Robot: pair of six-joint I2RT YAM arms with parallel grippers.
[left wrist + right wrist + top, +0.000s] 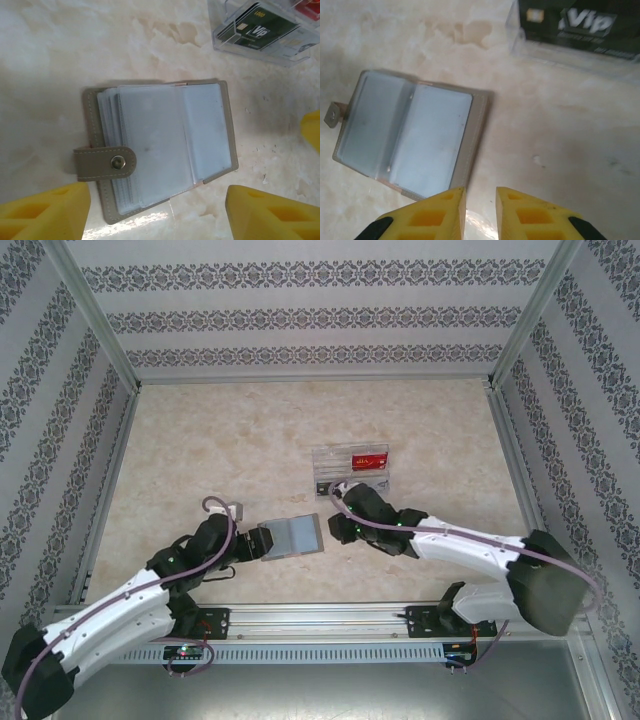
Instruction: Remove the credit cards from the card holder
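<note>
Yellow fingers [436, 215] of the right gripper [480, 210] stood narrowly parted, clamped on nothing, just short of the card holder [410, 137]. It lay spread open on the table [560, 150] with its clear sleeves [165, 140] facing up. The left gripper [157, 220] hung with jaws wide apart on either side of the holder's near edge, gripping nothing. A dark credit card [580, 22] and a red credit card [367, 459] sat in the clear tray [350, 480] nearby, and the sleeves looked empty. Soft, light and slick, the holder would probably slide, so pinning one stitched cover panel seemed safest.
</note>
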